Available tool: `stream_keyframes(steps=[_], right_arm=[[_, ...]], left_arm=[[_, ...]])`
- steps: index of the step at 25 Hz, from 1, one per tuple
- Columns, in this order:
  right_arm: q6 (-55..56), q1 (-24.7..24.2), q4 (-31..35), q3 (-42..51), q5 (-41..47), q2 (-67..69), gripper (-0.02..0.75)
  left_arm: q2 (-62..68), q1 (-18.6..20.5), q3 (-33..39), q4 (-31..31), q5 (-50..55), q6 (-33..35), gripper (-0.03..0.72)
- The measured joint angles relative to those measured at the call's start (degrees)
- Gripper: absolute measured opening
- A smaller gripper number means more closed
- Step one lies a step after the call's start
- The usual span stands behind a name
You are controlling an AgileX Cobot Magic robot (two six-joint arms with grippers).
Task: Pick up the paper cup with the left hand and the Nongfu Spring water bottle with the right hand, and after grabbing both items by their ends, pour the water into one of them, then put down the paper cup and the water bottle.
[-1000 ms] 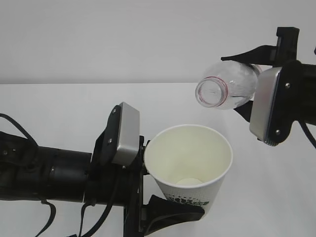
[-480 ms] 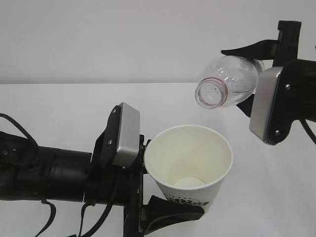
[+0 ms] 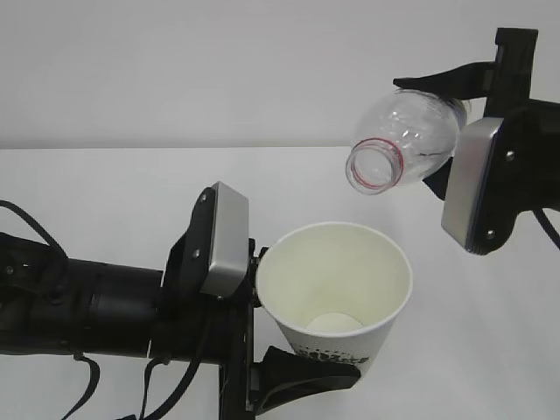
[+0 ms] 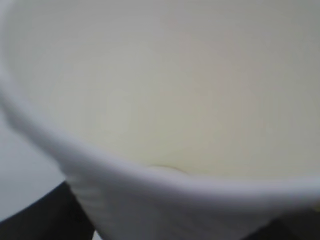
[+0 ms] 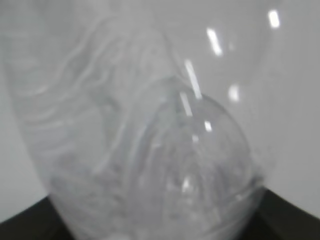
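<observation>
The white paper cup (image 3: pixel 337 280) is held upright low in the exterior view, with my left gripper (image 3: pixel 282 319) shut on its lower wall. Its cream inside fills the left wrist view (image 4: pixel 165 100). Above it and to the right, the clear Nongfu Spring water bottle (image 3: pixel 407 136) is tipped with its red-ringed open mouth (image 3: pixel 374 166) pointing down toward the cup. My right gripper (image 3: pixel 437 136) holds the bottle's base end. The blurred bottle (image 5: pixel 150 150) fills the right wrist view. No stream of water shows between mouth and cup.
A white tabletop (image 3: pixel 105 192) runs beneath both arms to a plain pale wall behind. The left arm (image 3: pixel 96 306) with its cables lies along the lower left. A silver-grey wrist box (image 3: pixel 472 184) on the right arm sits beside the bottle.
The right gripper has risen slightly, lifting the bottle's base so the mouth tips more downward. The cup and left arm have stayed still.
</observation>
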Motion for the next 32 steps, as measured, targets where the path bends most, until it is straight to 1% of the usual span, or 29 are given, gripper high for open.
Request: stream_keyframes(steps=[19, 23, 32], right_arm=[[-7.02, 0.00, 2.55, 0.00, -2.18, 0.00, 0.475], [-8.46, 0.00, 4.32, 0.00, -2.54, 0.00, 0.475], [-10.51, 0.00, 4.55, 0.00, -4.62, 0.00, 0.475]], left_arm=[[0.00, 0.00, 0.00, -0.03, 0.53, 0.00, 0.537], [0.00, 0.00, 0.00, -0.03, 0.53, -1.46, 0.537], [0.00, 0.00, 0.00, 0.07, 0.53, -1.83, 0.537]])
